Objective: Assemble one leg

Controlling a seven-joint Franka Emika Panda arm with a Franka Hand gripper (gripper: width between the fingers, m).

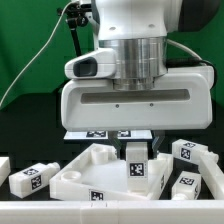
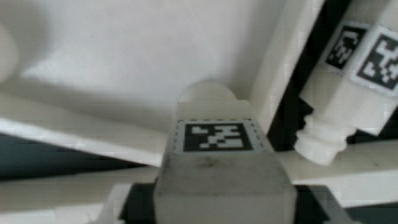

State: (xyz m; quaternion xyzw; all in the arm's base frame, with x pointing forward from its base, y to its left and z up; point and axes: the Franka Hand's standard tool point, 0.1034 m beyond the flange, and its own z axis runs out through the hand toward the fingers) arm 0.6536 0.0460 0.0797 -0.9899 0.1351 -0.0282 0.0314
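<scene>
My gripper (image 1: 136, 150) is shut on a leg (image 1: 136, 166), a small white block with a black-and-white tag. It holds the leg upright over the large white square tray-like piece (image 1: 88, 172), near the corner on the exterior view's right. In the wrist view the held leg (image 2: 217, 140) stands between my gripper's (image 2: 217, 196) dark finger pads, its stub end pointing down at the tray-like piece (image 2: 107, 70). Whether the leg touches the piece is hidden.
Another leg (image 1: 30, 178) lies at the exterior view's left. Two more legs (image 1: 190, 151) (image 1: 186, 184) lie at the right; one shows in the wrist view (image 2: 349, 105). The marker board (image 1: 108, 133) lies behind the tray-like piece. A green backdrop stands behind.
</scene>
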